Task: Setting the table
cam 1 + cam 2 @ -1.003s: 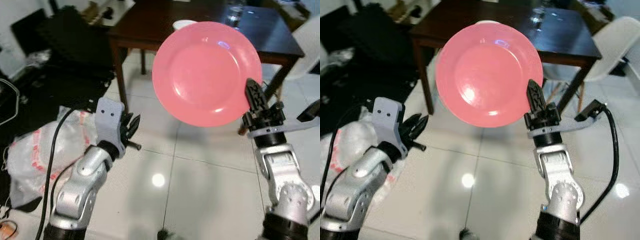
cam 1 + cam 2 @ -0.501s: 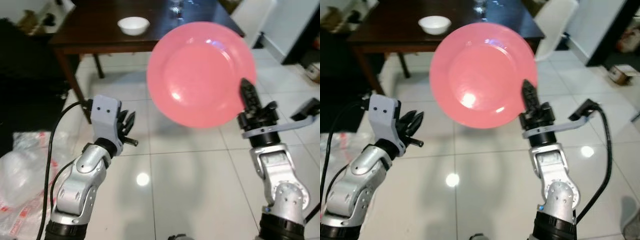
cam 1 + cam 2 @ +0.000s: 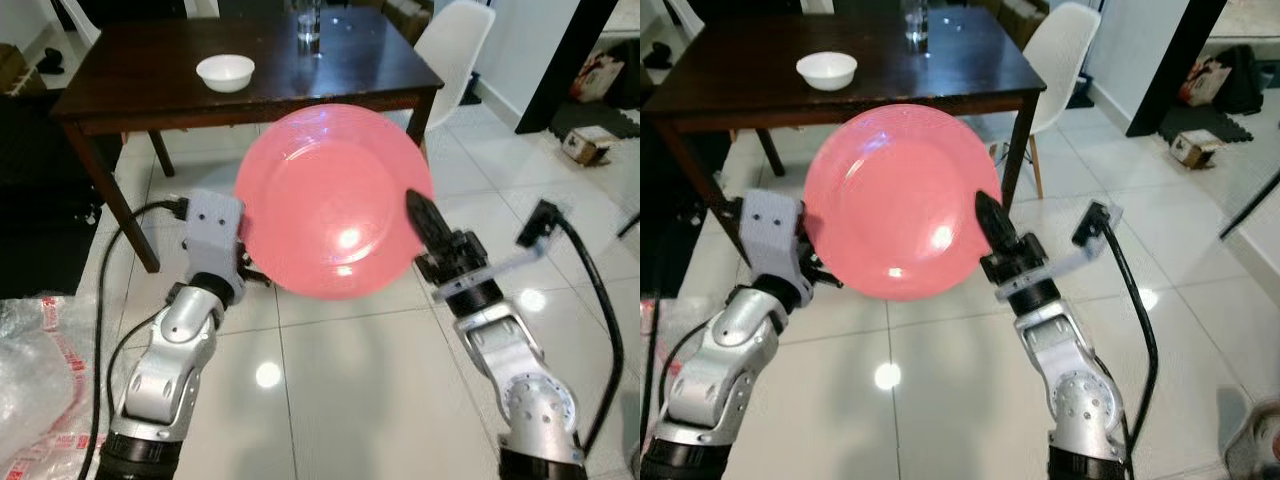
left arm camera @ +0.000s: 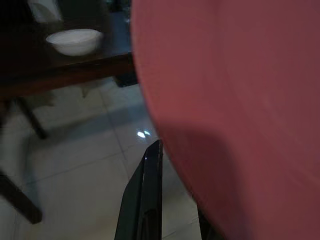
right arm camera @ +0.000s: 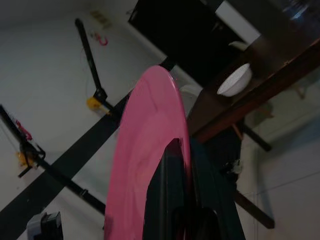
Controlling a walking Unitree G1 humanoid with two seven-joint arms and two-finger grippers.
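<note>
Since a second ago the desk (image 3: pixel 150 85) has swung squarely ahead. Right gripper (image 3: pixel 425 215) fingers pinch the pink plate (image 3: pixel 330 200) by its rim, face upright, desk beyond the fingertips; left gripper (image 4: pixel 150 200) beside it, grip unclear.

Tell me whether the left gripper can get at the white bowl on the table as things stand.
Probably not yet. The white bowl sits near the front edge of the dark table; the left gripper hangs low over the floor beside the pink plate.
</note>
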